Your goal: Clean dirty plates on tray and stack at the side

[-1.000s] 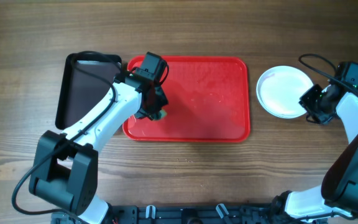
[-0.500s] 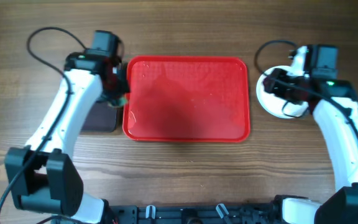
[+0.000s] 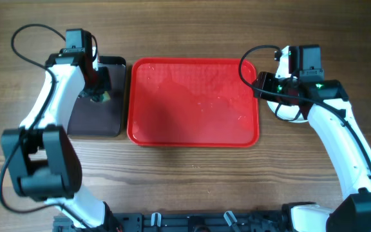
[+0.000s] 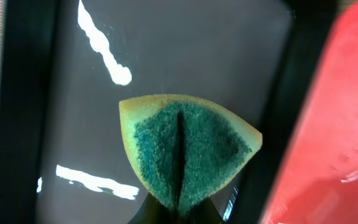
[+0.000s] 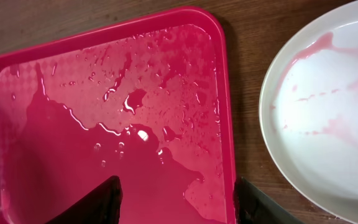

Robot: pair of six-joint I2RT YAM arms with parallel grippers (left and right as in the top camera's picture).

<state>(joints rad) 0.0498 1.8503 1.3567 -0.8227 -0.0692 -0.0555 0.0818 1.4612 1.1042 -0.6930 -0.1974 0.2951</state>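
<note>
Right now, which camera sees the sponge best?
The left wrist view: the sponge is in its lower middle, folded, green inside yellow, over the black tray. Overhead shows only a tiny green speck; the right wrist view shows none.

- The wooden table (image 3: 185, 174) carries everything, its grain running left to right.
- The red tray (image 3: 193, 142) lies flat at the middle (its floor is wet with droplets and a pooled film).
- The black tray (image 3: 95, 122) lies just beside the red tray's left edge.
- A white plate (image 5: 328, 118) streaked with pink rests on the wood to the right of the red tray, a strip of bare table between them.
</note>
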